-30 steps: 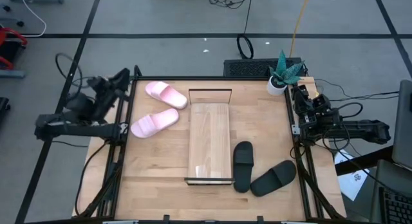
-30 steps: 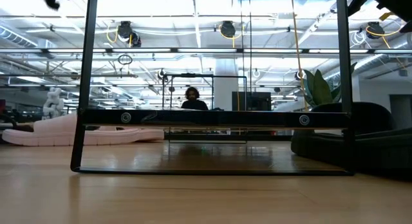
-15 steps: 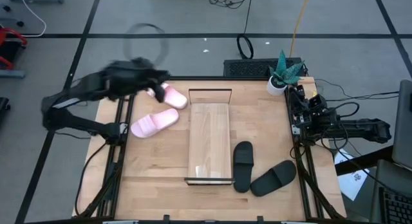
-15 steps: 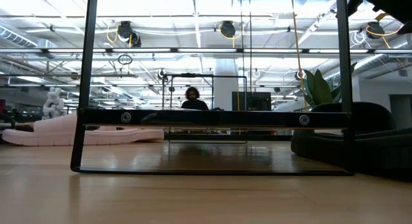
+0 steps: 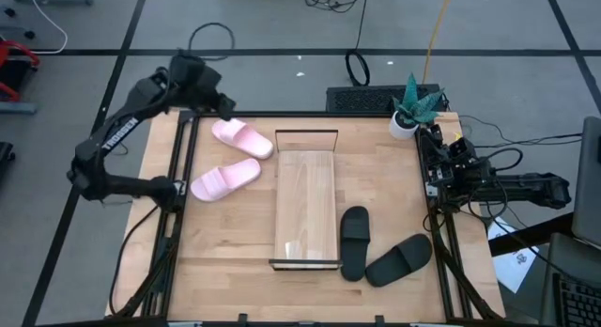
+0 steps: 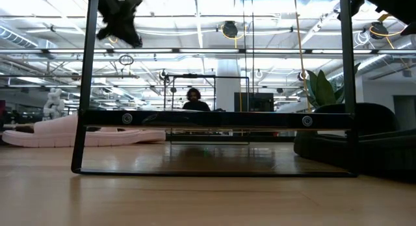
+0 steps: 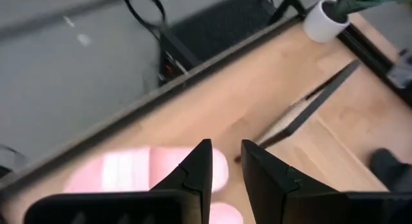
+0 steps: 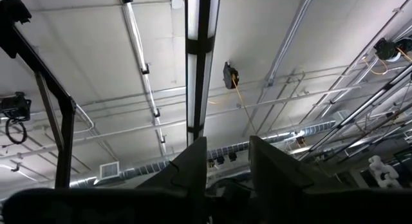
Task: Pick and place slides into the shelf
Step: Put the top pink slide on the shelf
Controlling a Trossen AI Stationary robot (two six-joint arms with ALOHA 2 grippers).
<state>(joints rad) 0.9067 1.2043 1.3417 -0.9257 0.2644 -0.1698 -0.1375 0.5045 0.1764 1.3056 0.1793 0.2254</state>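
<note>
The shelf (image 5: 306, 210) lies flat mid-bench (image 5: 235, 261). 2 pink slides (image 5: 235, 158) sit just beside its far left end, 2 black slides (image 5: 380, 247) beside its near right end. The left hand (image 5: 223, 103) hangs above the far pink slide, fingers (image 7: 199, 169) slightly apart, holding nothing. The right hand (image 5: 434, 150) waits off the shelf's right, fingers narrowly parted, empty.

The shelf (image 5: 306, 207) lies lengthwise mid-tabletop (image 5: 225, 252); two pink slides (image 5: 233, 158) sit just left of it toward the far side, two black slides (image 5: 380, 247) just right toward the near side; the left hand (image 5: 222, 103) hovers by the far pink slide; the right hand (image 5: 434, 144) rests at the right edge near a potted plant (image 5: 411, 106).
</note>
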